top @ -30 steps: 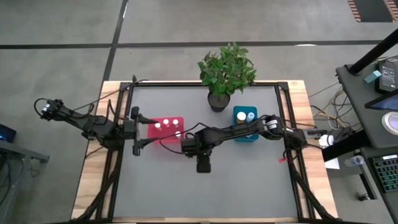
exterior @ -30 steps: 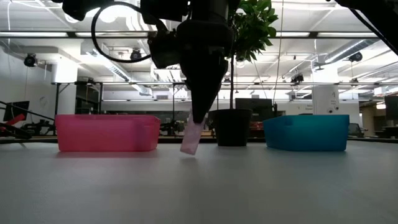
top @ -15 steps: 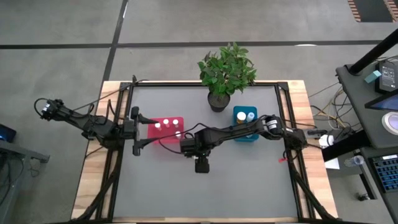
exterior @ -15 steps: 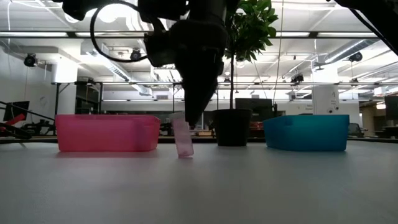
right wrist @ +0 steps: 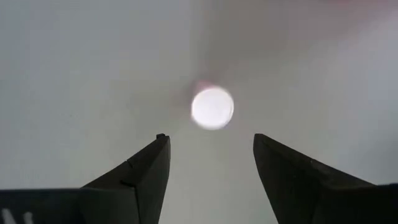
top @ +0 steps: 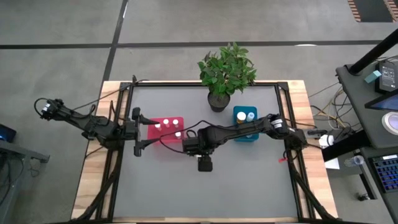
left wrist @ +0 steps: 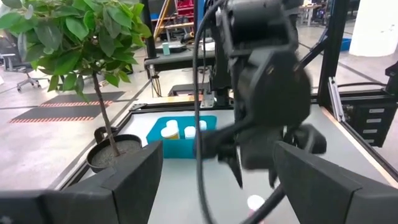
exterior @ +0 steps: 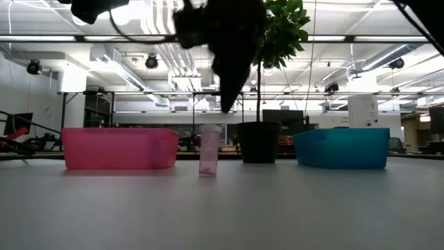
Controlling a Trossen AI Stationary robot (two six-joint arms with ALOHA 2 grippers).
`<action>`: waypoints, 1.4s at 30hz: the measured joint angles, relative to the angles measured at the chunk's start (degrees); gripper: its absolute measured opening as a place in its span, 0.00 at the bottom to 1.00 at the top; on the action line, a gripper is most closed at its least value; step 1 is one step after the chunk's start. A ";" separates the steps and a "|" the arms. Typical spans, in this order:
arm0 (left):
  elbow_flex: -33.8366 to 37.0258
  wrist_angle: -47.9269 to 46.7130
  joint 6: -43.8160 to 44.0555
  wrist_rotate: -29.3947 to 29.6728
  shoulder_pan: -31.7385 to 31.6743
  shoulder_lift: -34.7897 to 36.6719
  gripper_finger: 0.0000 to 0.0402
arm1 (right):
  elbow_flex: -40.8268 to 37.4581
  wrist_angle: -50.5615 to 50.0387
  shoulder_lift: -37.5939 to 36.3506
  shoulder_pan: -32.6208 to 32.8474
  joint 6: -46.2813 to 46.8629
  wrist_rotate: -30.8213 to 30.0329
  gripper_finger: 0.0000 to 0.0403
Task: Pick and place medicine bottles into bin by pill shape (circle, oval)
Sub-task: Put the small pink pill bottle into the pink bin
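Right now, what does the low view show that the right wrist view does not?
Only the low view shows the red bin, the teal bin and the potted plant, with the bottle standing upright between the bins. Only the right wrist view shows the bottle's round white cap from above and the open right gripper. Both show the bottle, free on the table.

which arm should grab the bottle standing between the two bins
Right. Its open hand hangs straight above the upright bottle, whose white cap shows between the fingers. The left hand waits at the table's left edge, beyond the red bin.
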State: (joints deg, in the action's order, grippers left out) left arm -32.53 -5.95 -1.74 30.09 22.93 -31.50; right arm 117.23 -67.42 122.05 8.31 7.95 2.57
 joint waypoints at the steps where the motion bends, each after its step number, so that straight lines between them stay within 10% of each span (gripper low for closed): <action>1: 0.00 0.12 0.10 0.00 -0.01 -0.29 0.71 | -0.17 -1.18 -0.66 0.53 0.21 -1.68 0.54; 10: 0.07 1.43 3.81 -0.07 -0.04 -4.38 0.71 | -11.38 2.19 -12.11 6.18 0.57 -5.62 0.53; 26: -2.43 22.42 5.86 -1.71 -0.04 -24.19 0.71 | -54.54 43.91 -43.73 11.94 -0.09 -12.75 0.46; 42: -22.32 6.79 10.79 -4.70 -0.47 -46.66 0.71 | -79.71 70.43 -66.41 12.04 -14.37 -13.29 0.43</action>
State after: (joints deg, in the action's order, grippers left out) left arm -54.85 0.84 9.05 25.38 22.46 -78.16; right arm 37.52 3.02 55.63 20.36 -6.42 -10.72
